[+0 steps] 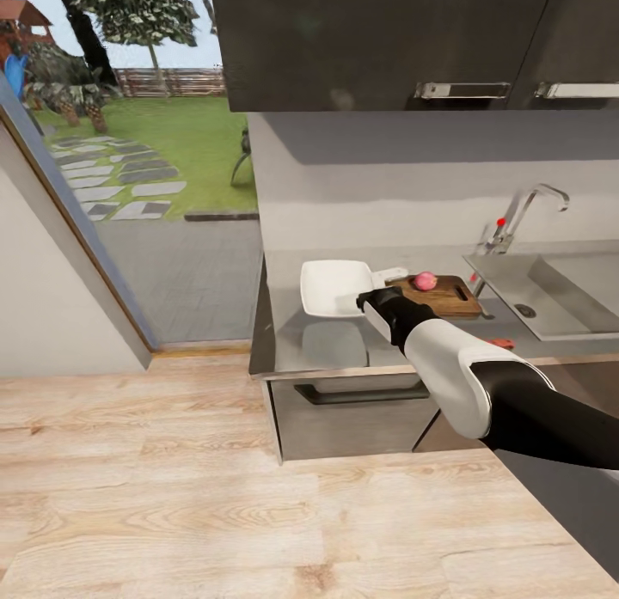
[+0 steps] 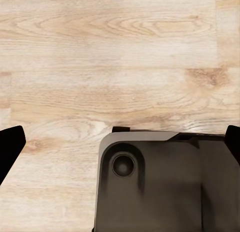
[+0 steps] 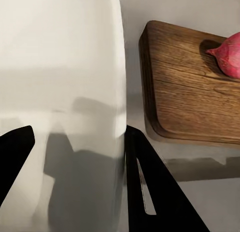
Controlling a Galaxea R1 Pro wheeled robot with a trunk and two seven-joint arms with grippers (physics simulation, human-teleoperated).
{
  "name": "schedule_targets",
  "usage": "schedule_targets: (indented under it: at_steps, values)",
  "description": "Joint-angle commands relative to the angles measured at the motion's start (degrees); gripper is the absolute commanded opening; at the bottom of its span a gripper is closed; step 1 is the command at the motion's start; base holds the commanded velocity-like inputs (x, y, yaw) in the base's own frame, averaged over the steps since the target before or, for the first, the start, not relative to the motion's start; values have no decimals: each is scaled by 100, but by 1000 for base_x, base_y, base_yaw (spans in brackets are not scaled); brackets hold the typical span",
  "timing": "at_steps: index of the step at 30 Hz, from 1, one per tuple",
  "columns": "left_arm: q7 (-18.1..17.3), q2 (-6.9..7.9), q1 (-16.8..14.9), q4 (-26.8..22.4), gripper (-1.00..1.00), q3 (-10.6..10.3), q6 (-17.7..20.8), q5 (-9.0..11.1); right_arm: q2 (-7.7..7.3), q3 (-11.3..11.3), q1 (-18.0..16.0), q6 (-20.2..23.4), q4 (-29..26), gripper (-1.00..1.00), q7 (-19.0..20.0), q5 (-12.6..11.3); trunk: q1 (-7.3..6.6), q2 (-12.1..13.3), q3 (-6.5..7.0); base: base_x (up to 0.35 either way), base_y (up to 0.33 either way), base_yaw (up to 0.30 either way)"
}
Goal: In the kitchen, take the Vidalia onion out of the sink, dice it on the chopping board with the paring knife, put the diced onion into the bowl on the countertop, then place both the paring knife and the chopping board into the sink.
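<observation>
The Vidalia onion (image 1: pixel 424 281) (image 3: pixel 229 53), a small pinkish-red ball, rests on the dark brown chopping board (image 1: pixel 440 296) (image 3: pixel 190 92). Just left of the board on the grey countertop (image 1: pixel 344 345) stands the white bowl (image 1: pixel 334 287) (image 3: pixel 60 67). My right gripper (image 1: pixel 368 301) (image 3: pixel 80 134) is open at the bowl's board-side rim, one finger over the dish and one outside it. The sink (image 1: pixel 559 302) with its chrome tap (image 1: pixel 520 214) lies to the right of the board. A red-orange paring knife handle (image 1: pixel 502 343) peeks out behind my right forearm near the counter's front edge. My left gripper (image 2: pixel 120 137) hangs open over the floor.
Dark wall cabinets (image 1: pixel 387 40) hang above the counter. A glass wall (image 1: pixel 129 195) to the garden stands left of the counter's end. Light wooden floor (image 1: pixel 215 496) spreads in front. The robot's dark base (image 2: pixel 160 187) shows under my left gripper.
</observation>
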Motion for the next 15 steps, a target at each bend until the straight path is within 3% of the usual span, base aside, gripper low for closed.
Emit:
schedule_targets:
  at_steps: [1,15]
  values:
    - [37,2,-4,3,100,-51,-18,30,3,-26,-2,45,-8,-100,22,60,3,-10,-10,0,0,0]
    - [39,0,-4,85,100,-50,-18,30,3,-36,-3,133,64,-100,80,47,3,-10,-10,0,0,0]
